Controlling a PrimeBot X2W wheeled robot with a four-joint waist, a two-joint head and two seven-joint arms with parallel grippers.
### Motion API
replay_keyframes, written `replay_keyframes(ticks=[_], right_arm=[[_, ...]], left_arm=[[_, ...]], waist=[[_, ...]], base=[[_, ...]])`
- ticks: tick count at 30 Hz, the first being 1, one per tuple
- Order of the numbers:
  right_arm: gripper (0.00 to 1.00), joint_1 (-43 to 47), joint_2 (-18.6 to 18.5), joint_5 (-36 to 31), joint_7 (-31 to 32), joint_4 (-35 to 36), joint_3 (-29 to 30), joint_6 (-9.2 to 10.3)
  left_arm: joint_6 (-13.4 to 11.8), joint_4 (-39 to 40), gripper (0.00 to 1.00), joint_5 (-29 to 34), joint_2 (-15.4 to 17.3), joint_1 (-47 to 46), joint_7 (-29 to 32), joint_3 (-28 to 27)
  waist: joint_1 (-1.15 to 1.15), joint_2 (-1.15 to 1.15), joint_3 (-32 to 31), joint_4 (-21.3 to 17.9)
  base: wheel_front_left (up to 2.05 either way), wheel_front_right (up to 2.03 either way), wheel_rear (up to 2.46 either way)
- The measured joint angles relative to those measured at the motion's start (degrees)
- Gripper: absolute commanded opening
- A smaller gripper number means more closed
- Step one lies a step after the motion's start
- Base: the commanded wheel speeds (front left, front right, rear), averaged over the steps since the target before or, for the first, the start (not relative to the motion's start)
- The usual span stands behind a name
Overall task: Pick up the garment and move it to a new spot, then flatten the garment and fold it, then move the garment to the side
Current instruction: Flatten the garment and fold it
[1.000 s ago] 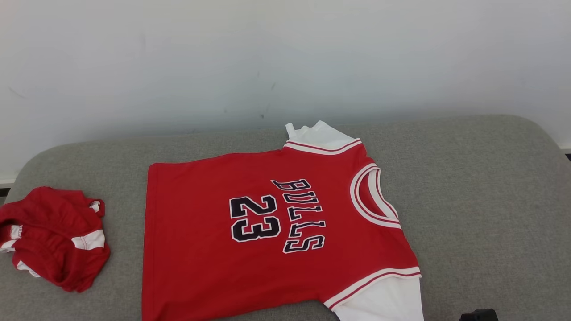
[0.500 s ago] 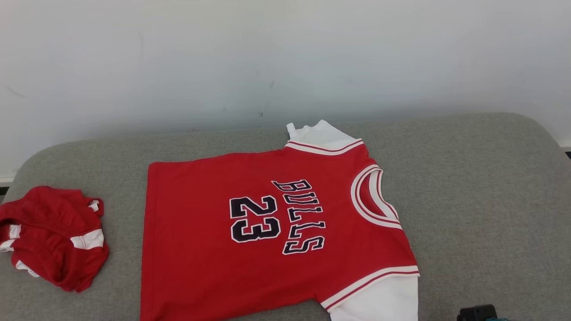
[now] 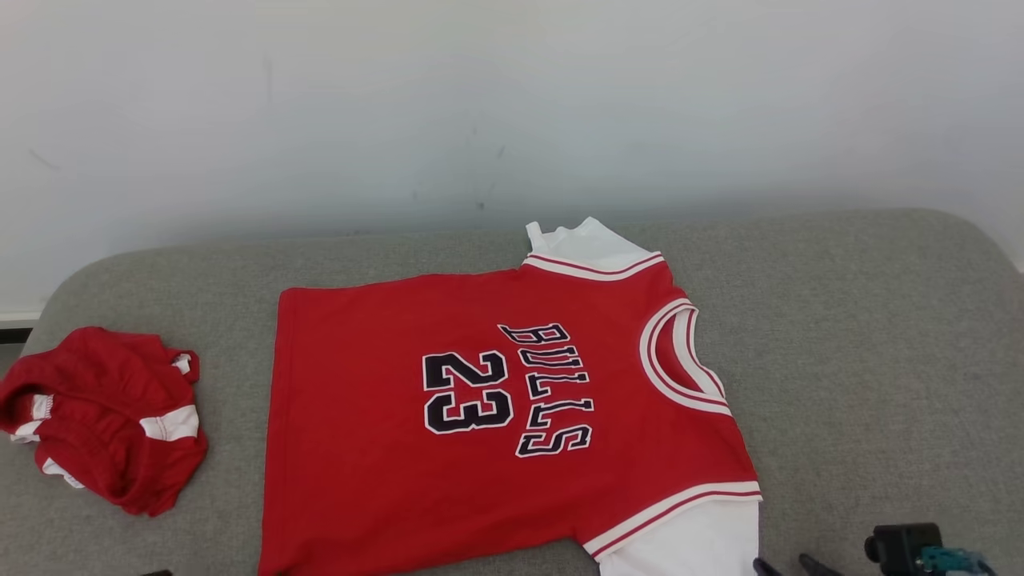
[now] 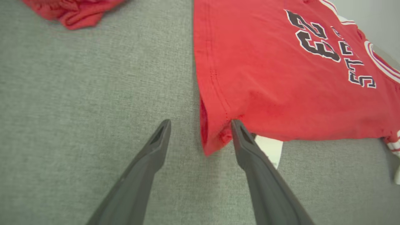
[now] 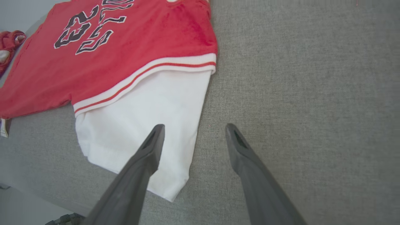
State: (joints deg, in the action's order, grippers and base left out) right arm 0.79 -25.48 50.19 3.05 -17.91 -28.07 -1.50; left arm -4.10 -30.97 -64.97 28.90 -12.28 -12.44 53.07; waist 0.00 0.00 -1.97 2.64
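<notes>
**Left to right along the grey bench [image 3: 864,320].** At the bench's left end a crumpled red bundle [image 3: 104,416] is lying apart from the work. The jersey [image 3: 480,384] is lying flat, print up, across the bench's middle. Its long axis is running along the bench, with the hem towards the left end and the collar towards the right.

At the bench's near edge I am holding my left claw [image 4: 200,123] spread wide and gripping nothing. The jersey's near hem corner [image 4: 215,140] is sitting between the two fingers, and a white label [image 4: 268,150] is peeking out just beside it.

Further right along that edge, my right claw [image 5: 194,126] is likewise gaping and empty. It is straddling the outer edge of the white sleeve [image 5: 140,125], one finger over cloth and one over bare bench.

Each arm is therefore nearest its own end of the garment, and I am judging that any fold turns on lifting this near edge away from me.

**Against the earlier head view.** The whole scene is sitting slightly further right, so the camera has moved. The jersey's outline is unchanged. More of my right wrist, with two fingertips, is now showing at the bottom.
</notes>
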Motion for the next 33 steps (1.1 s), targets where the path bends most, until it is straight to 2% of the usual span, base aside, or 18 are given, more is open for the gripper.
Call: replay_keyframes(ticks=[9, 16, 21, 27, 33], right_arm=[[1.00, 1.3, -2.0, 3.6, -1.7, 5.6, 5.0, 0.09], [1.00, 0.0, -2.1, 1.4, -6.6, 8.5, 7.6, 2.43], [1.00, -5.0, 0.0, -2.0, -10.2, 9.6, 7.7, 3.68], [1.00, -9.6, 1.9, -5.9, -14.9, 9.1, 7.7, 5.11], [1.00, -10.9, 3.5, -9.3, -16.7, 7.1, 8.0, 6.49]], left_arm=[[-1.5, 6.0, 1.00, 0.3, 4.6, 2.4, -1.3, -3.3], [-2.2, 11.2, 1.00, 2.6, 4.7, 1.8, -1.7, -7.5], [-2.6, 13.9, 1.00, 2.9, 3.4, 1.6, -1.8, -12.4], [-3.0, 15.9, 1.00, 8.4, 1.8, 1.7, -1.8, -17.8], [-3.0, 13.9, 1.00, 14.5, -1.4, 4.4, -1.8, -25.4]], waist=[[0.00, 0.00, -0.4, 0.8], [0.00, 0.00, -0.6, 1.6], [0.00, 0.00, -0.5, 1.0], [0.00, 0.00, -0.1, -0.5], [0.00, 0.00, 0.5, -2.1]], base=[[0.00, 0.00, 0.00], [0.00, 0.00, 0.00], [0.00, 0.00, 0.00], [0.00, 0.00, 0.00], [0.00, 0.00, 0.00]])
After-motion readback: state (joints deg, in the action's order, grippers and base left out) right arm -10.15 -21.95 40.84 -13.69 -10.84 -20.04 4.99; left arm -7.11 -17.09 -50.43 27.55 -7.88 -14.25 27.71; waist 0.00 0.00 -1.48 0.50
